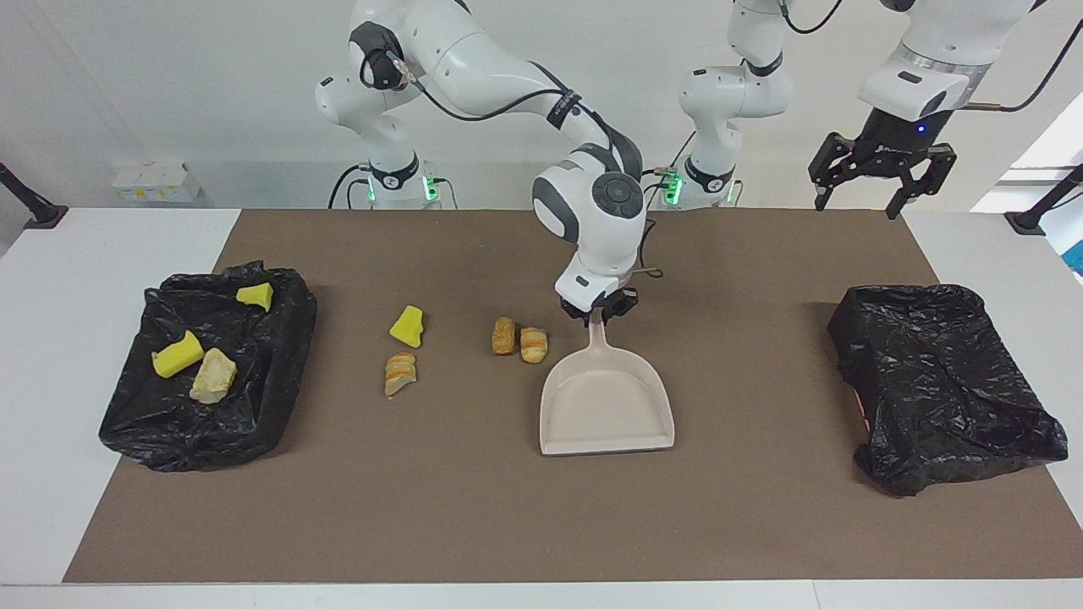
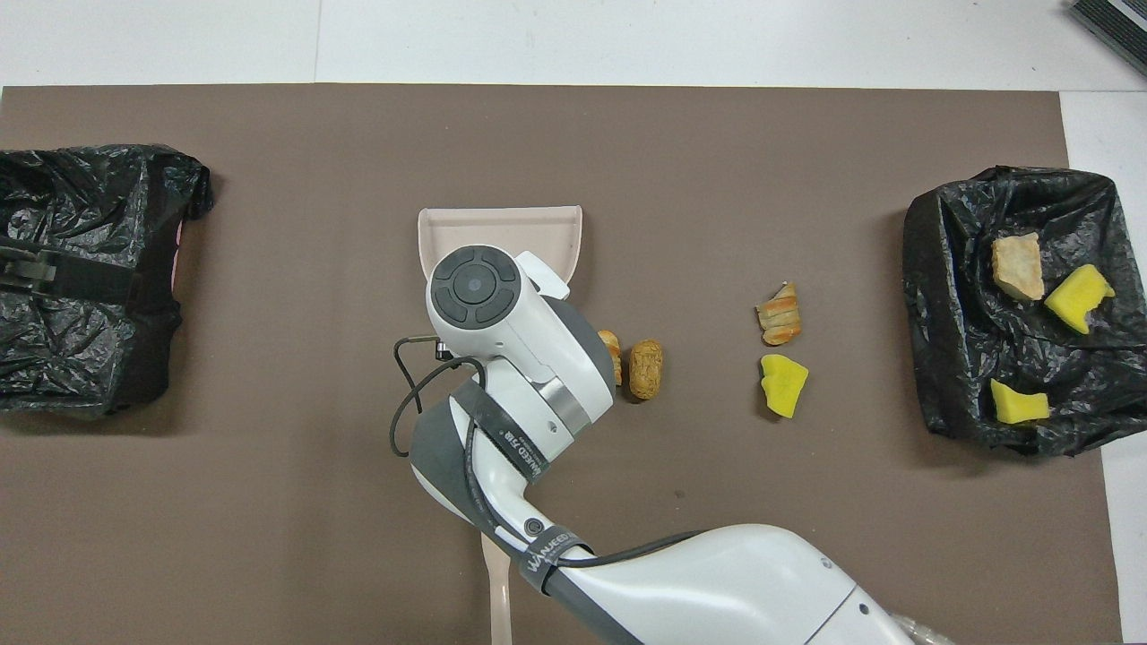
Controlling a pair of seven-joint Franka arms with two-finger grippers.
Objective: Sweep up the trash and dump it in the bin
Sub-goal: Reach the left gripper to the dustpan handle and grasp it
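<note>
The beige dustpan [image 1: 606, 406] lies flat on the brown mat, its mouth facing away from the robots. My right gripper [image 1: 599, 309] is at the tip of its handle; in the overhead view the arm hides the handle and only the pan's mouth [image 2: 502, 231] shows. Loose trash lies toward the right arm's end: two rolls [image 1: 503, 335] [image 1: 533, 344] beside the pan, then a yellow sponge chunk [image 1: 407, 326] and a striped roll [image 1: 400, 373]. The black-lined bin [image 1: 254, 406] holds two yellow chunks [image 1: 178, 354] [image 1: 255, 295] and a tan piece [image 1: 213, 375]. My left gripper [image 1: 854, 203] waits open, raised.
A second black-lined bin [image 1: 939, 381] stands at the left arm's end of the mat. The brush handle [image 2: 495, 587] lies nearer the robots than the dustpan, mostly under my right arm. A cable loop [image 2: 412, 403] hangs off the wrist.
</note>
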